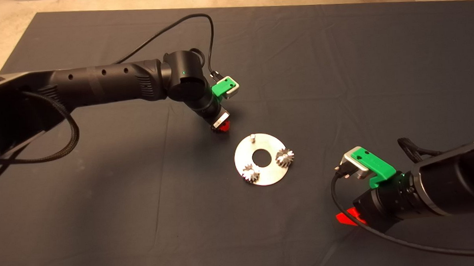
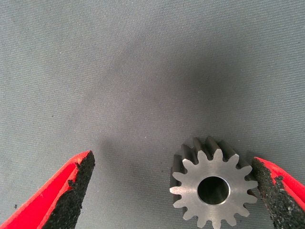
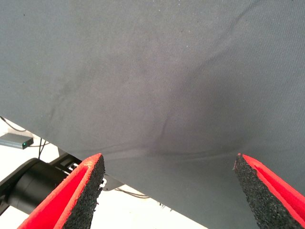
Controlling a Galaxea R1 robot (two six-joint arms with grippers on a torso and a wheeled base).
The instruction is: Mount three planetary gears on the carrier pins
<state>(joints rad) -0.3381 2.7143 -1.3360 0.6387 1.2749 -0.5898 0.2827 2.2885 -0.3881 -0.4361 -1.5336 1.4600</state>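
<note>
Left gripper (image 2: 174,191) open-jawed around third gear (image 2: 213,189) on mat (image 2: 143,71)

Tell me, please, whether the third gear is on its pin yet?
Not yet. The third gear lies flat on the mat between the open left pincer, and one pin stands bare.

Dark mat (image 1: 104,214), silver disc (image 1: 244,156) near centre, loose gear (image 2: 212,188) flat on mat nr disc
</note>
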